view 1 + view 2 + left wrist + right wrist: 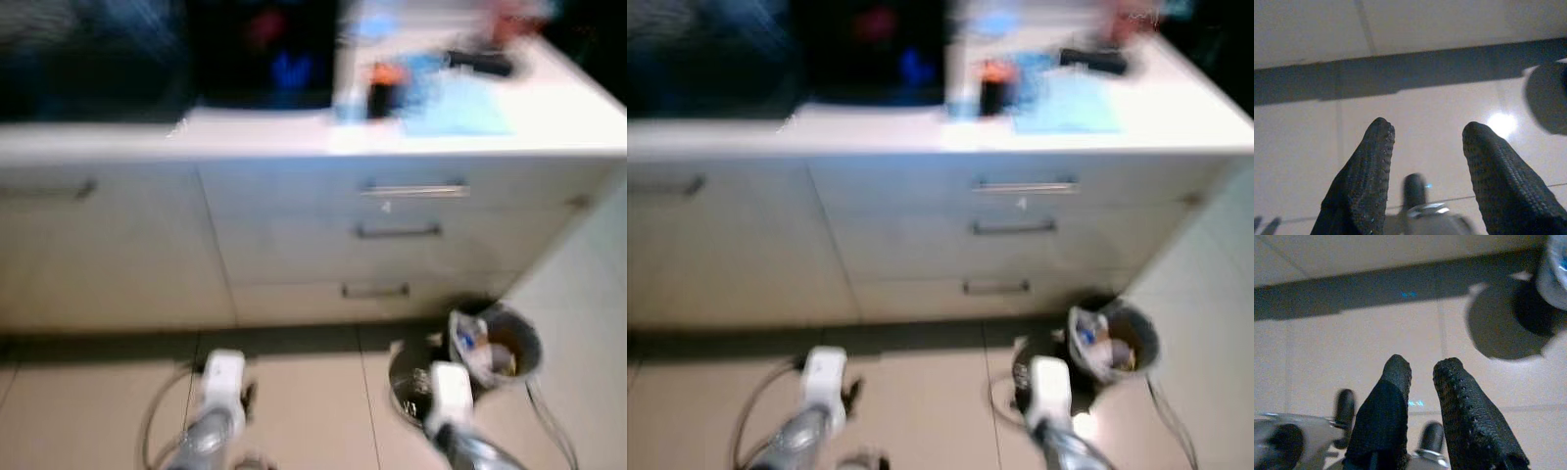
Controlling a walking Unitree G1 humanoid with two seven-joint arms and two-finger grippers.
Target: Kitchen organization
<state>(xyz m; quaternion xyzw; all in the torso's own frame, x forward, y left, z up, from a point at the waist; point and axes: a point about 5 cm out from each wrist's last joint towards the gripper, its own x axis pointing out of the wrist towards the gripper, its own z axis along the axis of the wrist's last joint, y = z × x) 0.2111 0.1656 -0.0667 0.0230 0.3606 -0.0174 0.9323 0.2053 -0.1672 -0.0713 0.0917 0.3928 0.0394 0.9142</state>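
Blurred white kitchen surface ahead, small dark object likely light, rigid, best taken round its middle. Left gripper spread wide over floor; right gripper narrowly parted, both empty.

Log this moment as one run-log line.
facing drawers | left tool open, low | right tool slightly open, low | bin right

Left claw agape, right claw narrower.
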